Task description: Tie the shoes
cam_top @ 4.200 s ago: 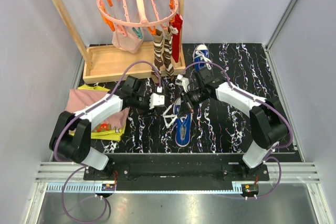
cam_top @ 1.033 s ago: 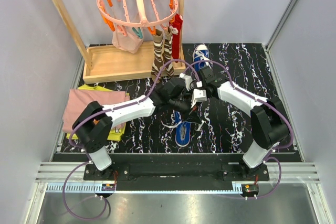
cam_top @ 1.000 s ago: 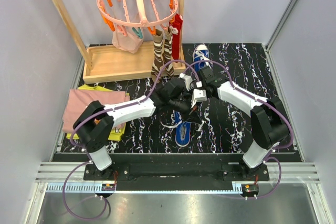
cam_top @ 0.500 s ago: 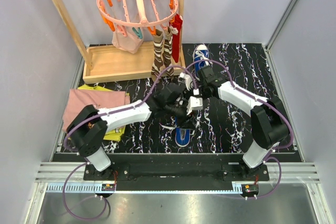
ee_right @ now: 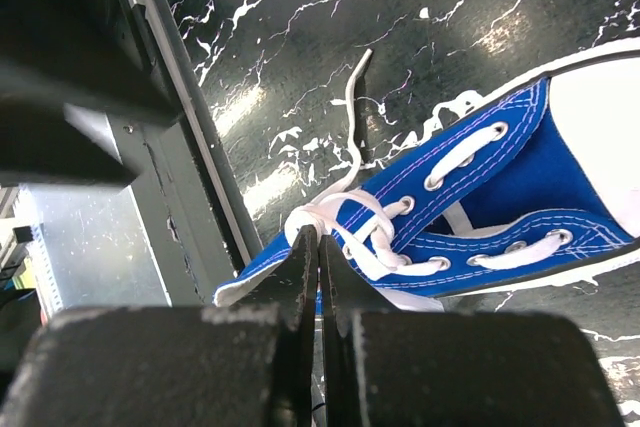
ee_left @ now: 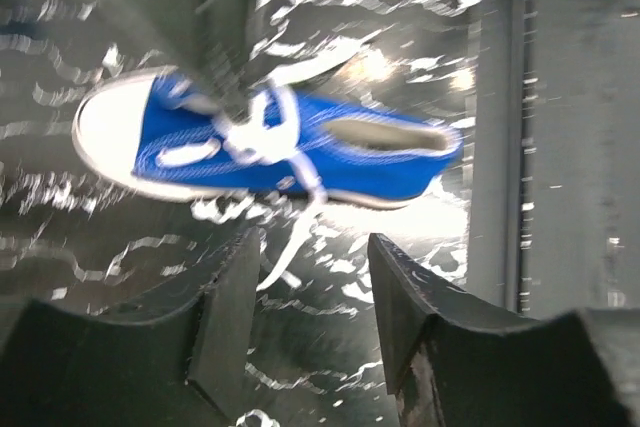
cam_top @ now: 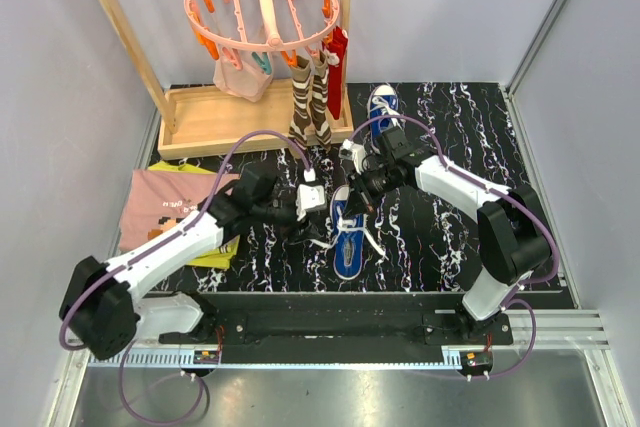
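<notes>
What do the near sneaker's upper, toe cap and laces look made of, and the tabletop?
Blue sneaker upper: matte woven canvas, with white stitching rows showing.
White toe cap: smooth, probably rubber.
Flat white laces: soft woven fabric, perhaps cotton.
Black white-veined tabletop: glossy, mirroring lights; marble-look laminate or film, unclear which.

Shoe [ee_left: 385, 162] blurred — (laces [ee_left: 262, 133] too).

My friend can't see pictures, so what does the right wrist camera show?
The right gripper is pinched shut on the white lace of a blue sneaker. The sneaker lies on a black marbled table, toe to the right.
</notes>
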`<state>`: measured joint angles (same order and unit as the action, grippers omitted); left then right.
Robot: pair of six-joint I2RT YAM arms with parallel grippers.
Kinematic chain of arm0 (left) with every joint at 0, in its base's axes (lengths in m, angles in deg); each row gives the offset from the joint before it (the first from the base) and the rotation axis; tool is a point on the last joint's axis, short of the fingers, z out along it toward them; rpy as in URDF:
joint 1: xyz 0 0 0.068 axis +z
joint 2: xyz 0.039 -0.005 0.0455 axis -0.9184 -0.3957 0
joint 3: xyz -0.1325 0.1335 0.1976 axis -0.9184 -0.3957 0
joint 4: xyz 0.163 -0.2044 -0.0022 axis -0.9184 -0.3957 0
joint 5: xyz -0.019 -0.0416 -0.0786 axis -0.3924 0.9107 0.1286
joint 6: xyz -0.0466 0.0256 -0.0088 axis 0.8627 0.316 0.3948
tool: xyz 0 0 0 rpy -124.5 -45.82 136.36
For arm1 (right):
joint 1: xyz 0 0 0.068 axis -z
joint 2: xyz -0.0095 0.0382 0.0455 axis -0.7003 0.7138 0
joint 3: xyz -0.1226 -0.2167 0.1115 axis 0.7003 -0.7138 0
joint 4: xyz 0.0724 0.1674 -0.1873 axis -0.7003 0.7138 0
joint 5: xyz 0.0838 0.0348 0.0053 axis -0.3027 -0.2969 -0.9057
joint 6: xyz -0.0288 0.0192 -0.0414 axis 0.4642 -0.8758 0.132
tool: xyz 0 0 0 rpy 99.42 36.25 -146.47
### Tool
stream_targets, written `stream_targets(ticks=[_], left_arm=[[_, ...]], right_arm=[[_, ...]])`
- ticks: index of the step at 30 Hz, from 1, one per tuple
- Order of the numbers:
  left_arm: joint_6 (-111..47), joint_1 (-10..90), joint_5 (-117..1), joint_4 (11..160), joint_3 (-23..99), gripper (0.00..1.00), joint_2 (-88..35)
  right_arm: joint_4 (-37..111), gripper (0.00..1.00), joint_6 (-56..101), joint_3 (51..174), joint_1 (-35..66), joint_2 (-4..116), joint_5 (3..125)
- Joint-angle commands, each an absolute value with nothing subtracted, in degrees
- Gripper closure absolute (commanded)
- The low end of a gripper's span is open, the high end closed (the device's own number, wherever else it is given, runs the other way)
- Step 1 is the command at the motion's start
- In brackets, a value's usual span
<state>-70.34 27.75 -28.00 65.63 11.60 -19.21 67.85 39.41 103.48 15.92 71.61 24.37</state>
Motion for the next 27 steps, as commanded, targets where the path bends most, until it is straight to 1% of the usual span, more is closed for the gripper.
stream_targets(ticks=[1,4,9,12,16,22,25,27], left_arm=[[-72.3,29.0,-29.2,67.0,12.9,0.5,-23.2],[-70.7,30.0,-28.4,72.8,13.5,0.5,-24.6],[-64.1,30.1,-23.4,80.1,15.5,0.5,-28.7],[-60.5,30.1,-22.7,84.4,15.5,0.5,-30.7],[-58.5,30.1,-21.5,85.0,18.3,0.51,-35.0],[-59.8,30.0,-19.8,85.8,20.3,0.54,-37.9],[-60.8,29.8,-19.2,85.7,20.4,0.57,-38.7],[-61.6,29.6,-18.6,85.5,20.6,0.65,-39.2]], right_arm=[[67.6,1.0,39.0,103.3,15.8,68.5,22.7],[67.6,1.0,38.2,103.0,15.8,68.0,22.3],[67.2,1.0,37.2,102.5,15.7,66.4,21.3],[67.3,1.0,37.3,102.3,15.8,66.3,21.1],[67.3,1.0,37.2,102.3,15.8,66.2,20.6],[67.2,1.0,37.5,102.6,15.8,66.7,20.6],[67.2,1.0,37.7,102.6,15.7,66.7,20.7],[67.1,1.0,37.7,102.6,15.7,66.6,21.1]])
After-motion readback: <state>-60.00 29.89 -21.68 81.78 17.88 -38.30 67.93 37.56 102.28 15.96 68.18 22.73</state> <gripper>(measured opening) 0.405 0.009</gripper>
